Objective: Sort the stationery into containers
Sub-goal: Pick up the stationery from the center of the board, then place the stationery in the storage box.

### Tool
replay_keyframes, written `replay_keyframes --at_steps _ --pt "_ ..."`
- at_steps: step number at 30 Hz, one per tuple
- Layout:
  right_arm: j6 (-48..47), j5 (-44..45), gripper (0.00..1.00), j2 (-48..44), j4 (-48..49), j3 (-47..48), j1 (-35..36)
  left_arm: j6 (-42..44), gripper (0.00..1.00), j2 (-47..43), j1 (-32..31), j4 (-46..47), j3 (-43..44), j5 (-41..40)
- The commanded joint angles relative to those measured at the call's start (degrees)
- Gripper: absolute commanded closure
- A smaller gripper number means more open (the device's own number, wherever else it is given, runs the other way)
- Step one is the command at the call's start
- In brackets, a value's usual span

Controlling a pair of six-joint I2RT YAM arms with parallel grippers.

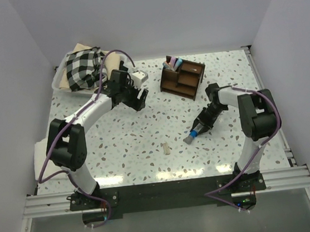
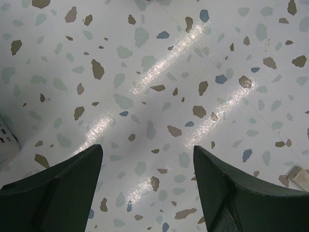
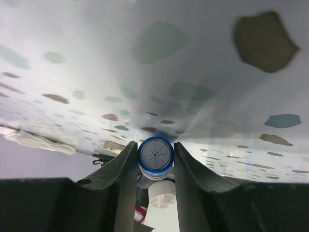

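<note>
Right wrist view pretty much says it all: the cylinder sits end-on between the two fingers, blue rim and a pale dotted cap facing the lens. Both pads look pressed against its sides, so I'd call the right gripper closed on it. Can't tell from here whether it's off the table yet.

How it'll handle, my guess: light, rigid, smooth plastic, so a round body that could roll or squirt out of a flat pinch. Grabbing across the middle of its length seems safest. No need to squeeze hard, nothing fragile about it.

From above, the cylinder is at about 6 o'clock from the organizer, well apart from it. A small beige stub lies on the table at roughly 9 o'clock from the cylinder, on its own.

The organizer has a few pens standing in its 11 o'clock corner compartment, with pink and light blue showing. The stepped front compartments look bare, though they're dark and small from here.

Left gripper hangs over bare table with its jaws wide, holding nothing. It's near the white tub of checked cloth, which sits at 9 o'clock from the organizer.
</note>
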Motion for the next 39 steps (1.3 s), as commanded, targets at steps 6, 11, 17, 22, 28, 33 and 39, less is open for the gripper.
replay_keyframes --at_steps 6,11,17,22,28,33,39 --pt "-16.6 -4.5 1.0 -5.9 -0.9 22.2 0.4 1.7 0.2 -1.6 0.1 -0.3 2.9 0.1" --pt "-27.0 -0.5 1.0 -8.9 -1.6 31.3 0.7 2.4 0.2 -3.7 0.1 1.0 2.1 -0.3" --pt "-43.4 11.6 1.0 -8.7 2.0 42.5 2.8 2.5 0.18 -5.3 0.1 0.7 3.0 0.5" --pt "-49.8 24.0 1.0 -8.3 13.4 42.3 3.9 1.9 0.18 -5.3 0.1 1.2 3.6 0.7" --pt "-50.5 25.5 1.0 -15.9 40.8 21.0 4.6 1.8 0.18 -5.3 -0.1 0.5 3.6 0.8" --pt "-50.4 25.6 1.0 -15.5 46.8 15.8 5.1 2.5 0.18 -5.1 -0.4 0.2 2.9 0.2" --pt "-55.1 26.8 1.0 -14.3 57.0 11.1 6.9 3.1 0.18 -3.6 -0.4 -0.6 3.8 -0.4"
